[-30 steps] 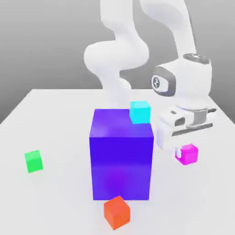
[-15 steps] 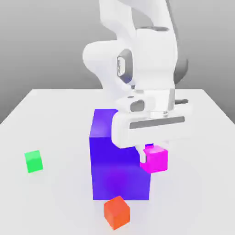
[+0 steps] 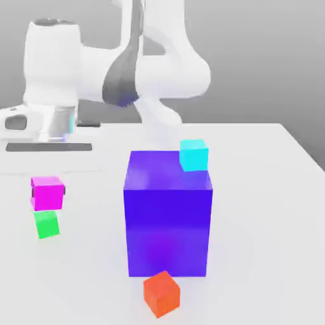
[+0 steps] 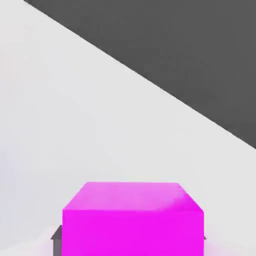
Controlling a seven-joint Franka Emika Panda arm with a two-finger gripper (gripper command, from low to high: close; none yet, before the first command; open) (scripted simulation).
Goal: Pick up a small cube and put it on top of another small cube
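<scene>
Nearest the exterior camera: small orange-red cube, resting on the counter just in front of the big blue-purple cube. Not part of the task; left where it lies.

Mid-counter: big blue-purple cube, upright, far larger than every other piece. Likely the reason for a carry path at height and round to the exterior view's left rather than straight through.

Toward the exterior view's left: small green cube, flat on the counter, top face bare. Serves as the base of the intended stack.

Directly above it: small magenta cube, lifted off the counter, lower edge close over the green one, whether touching it or not cannot be told. Clamped between the fingers, dark pads visible at both sides of the cube in the hand view as well. Held level and roughly in line with the green cube, presumably so that the faces meet squarely on lowering. Judged stage: carry finished or nearly so, placing not yet done, grip not yet let go.

Above and behind: white hand and arm, reaching across to the exterior view's left.

Farther back: small cyan cube, on top of the big cube near its right edge, well apart from the stack site. Unused.
</scene>
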